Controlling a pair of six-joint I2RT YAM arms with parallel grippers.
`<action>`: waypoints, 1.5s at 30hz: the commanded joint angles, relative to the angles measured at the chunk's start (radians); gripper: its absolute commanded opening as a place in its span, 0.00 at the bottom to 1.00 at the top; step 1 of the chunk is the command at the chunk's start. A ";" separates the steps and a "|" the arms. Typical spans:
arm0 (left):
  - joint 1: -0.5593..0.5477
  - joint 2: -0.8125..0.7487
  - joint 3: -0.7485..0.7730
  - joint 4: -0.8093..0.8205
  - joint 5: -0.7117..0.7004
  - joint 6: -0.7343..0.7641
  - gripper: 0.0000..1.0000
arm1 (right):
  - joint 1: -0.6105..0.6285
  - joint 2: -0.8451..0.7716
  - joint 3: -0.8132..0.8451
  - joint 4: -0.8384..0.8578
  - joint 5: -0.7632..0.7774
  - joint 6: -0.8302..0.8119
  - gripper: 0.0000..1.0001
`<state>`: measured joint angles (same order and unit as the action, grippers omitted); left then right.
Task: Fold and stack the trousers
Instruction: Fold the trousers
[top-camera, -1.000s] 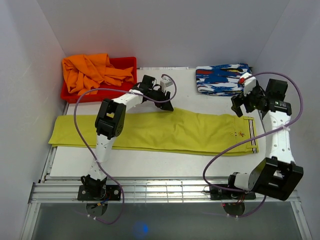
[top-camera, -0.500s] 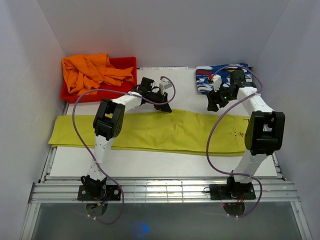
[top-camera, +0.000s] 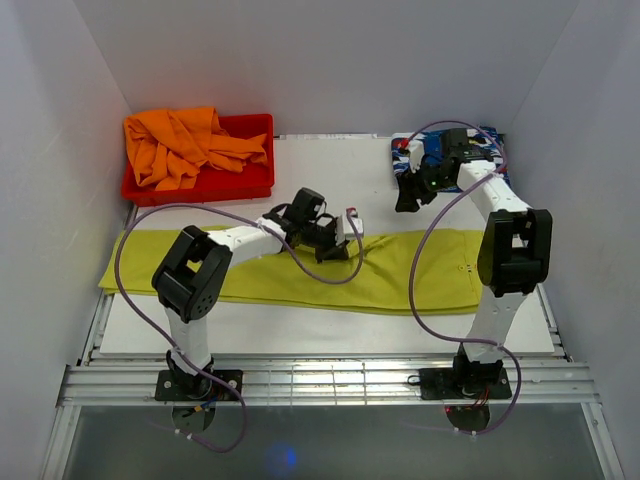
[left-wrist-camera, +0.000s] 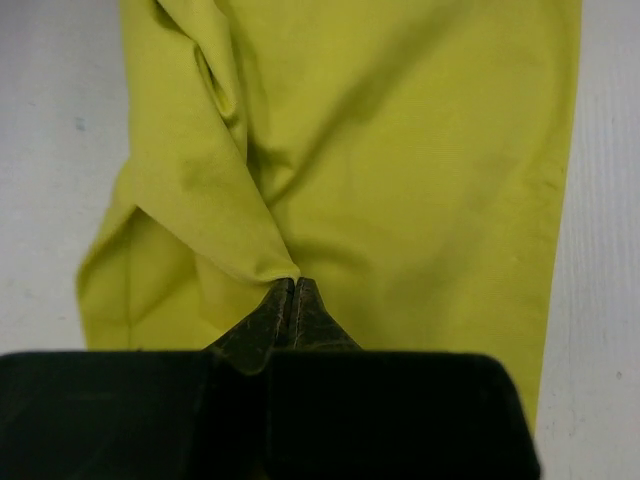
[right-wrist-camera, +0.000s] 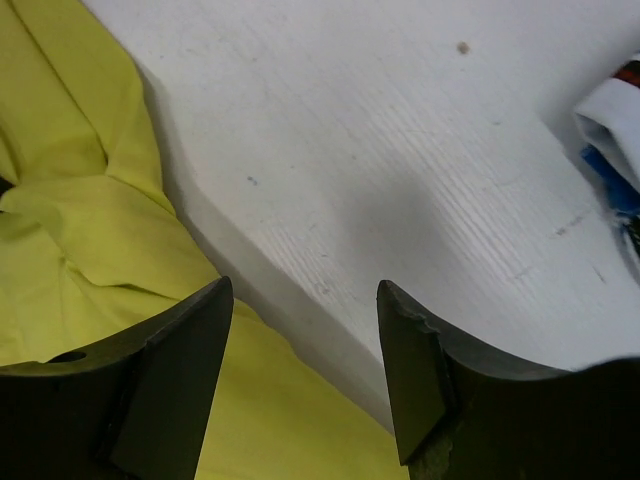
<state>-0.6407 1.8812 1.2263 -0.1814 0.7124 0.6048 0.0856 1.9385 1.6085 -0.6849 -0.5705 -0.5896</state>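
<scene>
1. We are seeing the trousers (top-camera: 380, 282) lying lengthwise across the table (top-camera: 330, 170). The left gripper (top-camera: 345, 248) is sitting at their far edge near the middle, its jaws pressed together on a pinch of the yellow-green cloth.
2. We are finding the right gripper (top-camera: 404, 200) over the table by the far edge of the trousers, its jaws standing apart and gripping nothing.
3. The left wrist view is showing us what the top view is hiding: creases running to the closed fingertips (left-wrist-camera: 270, 320).
4. The right wrist view is showing us the trousers' edge running under the gap, with the patterned cloth (right-wrist-camera: 612, 130) at the far right.
</scene>
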 joint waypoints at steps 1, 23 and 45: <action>-0.057 -0.059 -0.108 0.040 -0.122 0.154 0.00 | 0.045 -0.022 -0.047 -0.059 -0.051 -0.050 0.65; 0.029 -0.132 -0.047 0.045 -0.162 -0.345 0.41 | 0.160 -0.176 -0.415 0.182 0.158 -0.125 0.08; 0.136 0.203 0.271 0.161 0.203 -1.157 0.65 | 0.198 -0.454 -0.601 0.398 0.218 -0.154 0.08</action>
<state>-0.4969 2.1021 1.5047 -0.1017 0.8055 -0.3965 0.2668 1.5349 1.0248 -0.3614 -0.3649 -0.7238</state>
